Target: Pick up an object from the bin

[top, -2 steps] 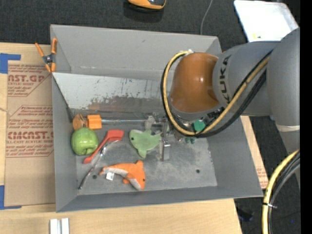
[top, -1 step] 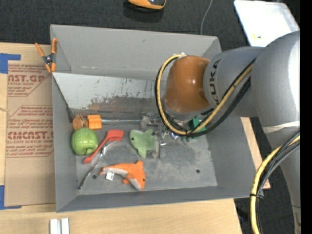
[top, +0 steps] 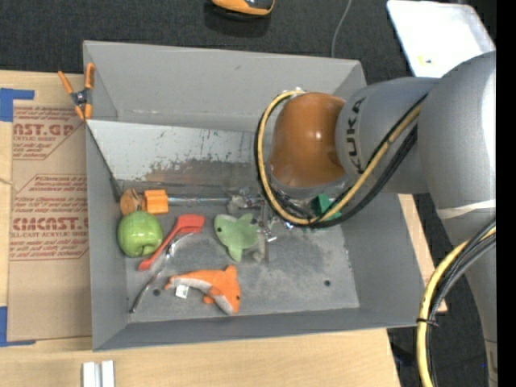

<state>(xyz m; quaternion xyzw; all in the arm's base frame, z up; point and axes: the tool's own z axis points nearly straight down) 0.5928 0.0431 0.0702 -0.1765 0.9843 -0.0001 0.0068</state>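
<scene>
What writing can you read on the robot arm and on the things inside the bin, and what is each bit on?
"KUKA": dark letters on the grey arm, beside its orange cover.
White tag on the orange fish toy: too small to read.
Green apple, pale green toy, red-handled tool: no writing to be seen.

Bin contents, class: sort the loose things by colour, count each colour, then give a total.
Green: 3, the apple, the pale flat piece and the dark piece partly under the arm
Orange: 2, the small block and the fish-like toy
Red: 1, the scoop
Brownish: 1, the round piece
Total: at least 8, with the grey metal things near the middle
</scene>
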